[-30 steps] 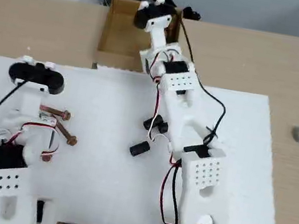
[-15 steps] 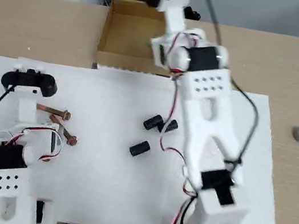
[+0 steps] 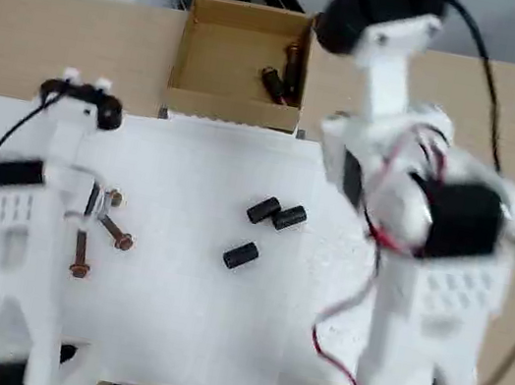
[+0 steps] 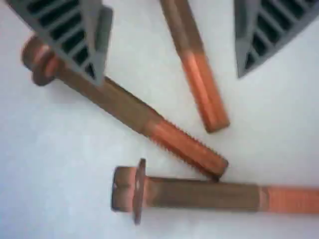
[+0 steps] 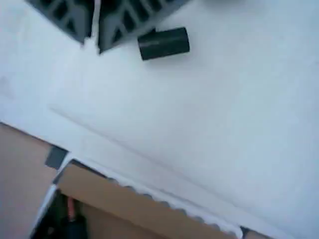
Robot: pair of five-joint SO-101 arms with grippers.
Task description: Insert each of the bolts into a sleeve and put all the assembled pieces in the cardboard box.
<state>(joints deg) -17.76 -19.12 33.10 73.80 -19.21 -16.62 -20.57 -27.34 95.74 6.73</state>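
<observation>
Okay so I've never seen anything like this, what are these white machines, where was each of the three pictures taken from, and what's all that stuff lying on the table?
Those are two small robot arms, the left arm and the right arm, each ending in a claw. The wide picture looks down from a fixed camera. The other two come from cameras on the arms' wrists. On a white sheet on the table lie three copper bolts and three black sleeves. The left claw is open over the bolts. The right claw is shut. Neither holds anything. In the cardboard box lie two bolts, each with a sleeve.
</observation>
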